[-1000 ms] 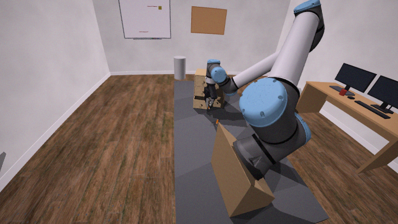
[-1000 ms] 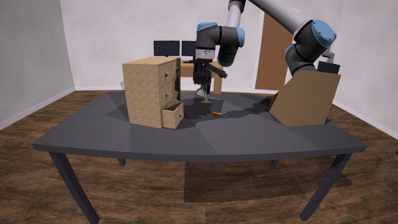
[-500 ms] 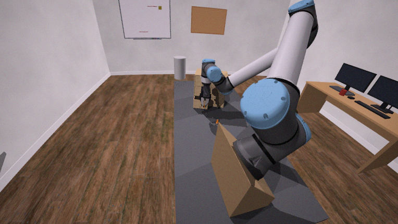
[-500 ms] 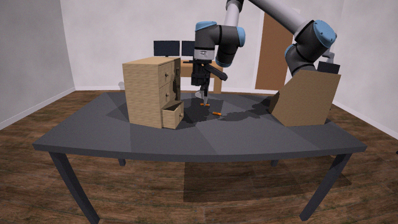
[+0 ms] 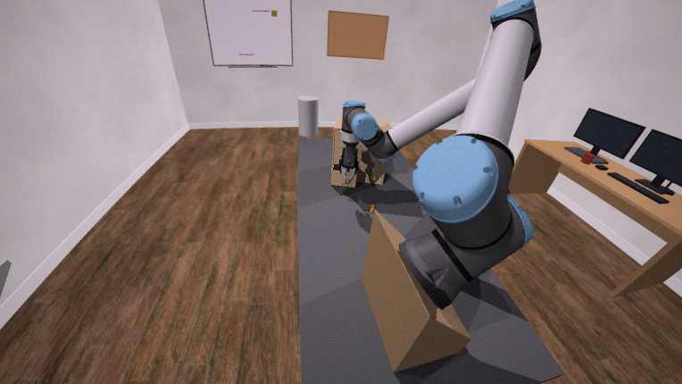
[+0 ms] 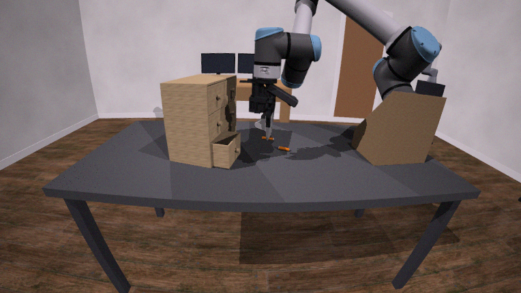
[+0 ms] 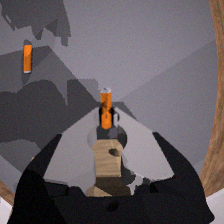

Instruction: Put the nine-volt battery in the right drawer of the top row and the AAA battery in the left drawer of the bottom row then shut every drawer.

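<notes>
Claw (image 5: 346, 183) (image 6: 268, 137) (image 7: 106, 108) nearest us, pinching a slim orange battery (image 5: 346, 180) (image 6: 271, 138) (image 7: 105, 102) before the chest (image 5: 336, 126) (image 6: 185, 120), its bottom-left drawer (image 5: 339, 179) (image 6: 221, 155) open. We note another orange battery (image 5: 372, 208) (image 6: 284, 148) (image 7: 28, 58) on the desk (image 5: 324, 238) (image 6: 255, 204) (image 7: 155, 50), farther from the chest.

The gripper (image 5: 347, 179) (image 6: 269, 137) (image 7: 106, 108) carried an orange battery (image 5: 346, 181) (image 6: 264, 137) (image 7: 105, 104) sideways across the chest's front (image 5: 378, 175) (image 6: 215, 92), toward the open drawer's side (image 5: 337, 179) (image 6: 221, 155).
</notes>
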`<act>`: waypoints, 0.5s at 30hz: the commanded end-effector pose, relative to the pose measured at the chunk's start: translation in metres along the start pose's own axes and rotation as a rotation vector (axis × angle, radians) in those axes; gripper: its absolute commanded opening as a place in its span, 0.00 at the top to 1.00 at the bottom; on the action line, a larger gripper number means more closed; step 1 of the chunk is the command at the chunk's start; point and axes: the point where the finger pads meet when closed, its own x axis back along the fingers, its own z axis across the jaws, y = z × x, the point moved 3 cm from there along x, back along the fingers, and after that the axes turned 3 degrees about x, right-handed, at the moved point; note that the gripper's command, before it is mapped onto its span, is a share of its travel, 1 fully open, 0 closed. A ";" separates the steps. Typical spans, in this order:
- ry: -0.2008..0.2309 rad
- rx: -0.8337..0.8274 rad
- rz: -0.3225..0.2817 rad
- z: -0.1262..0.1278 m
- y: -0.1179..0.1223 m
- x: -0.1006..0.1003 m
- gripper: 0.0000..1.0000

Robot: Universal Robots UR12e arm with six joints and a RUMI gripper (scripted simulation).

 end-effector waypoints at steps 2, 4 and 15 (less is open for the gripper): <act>0.000 -0.006 -0.001 0.001 0.000 0.001 0.98; 0.000 -0.006 -0.001 0.001 0.000 0.001 0.98; 0.000 -0.007 0.000 0.001 0.000 0.005 0.98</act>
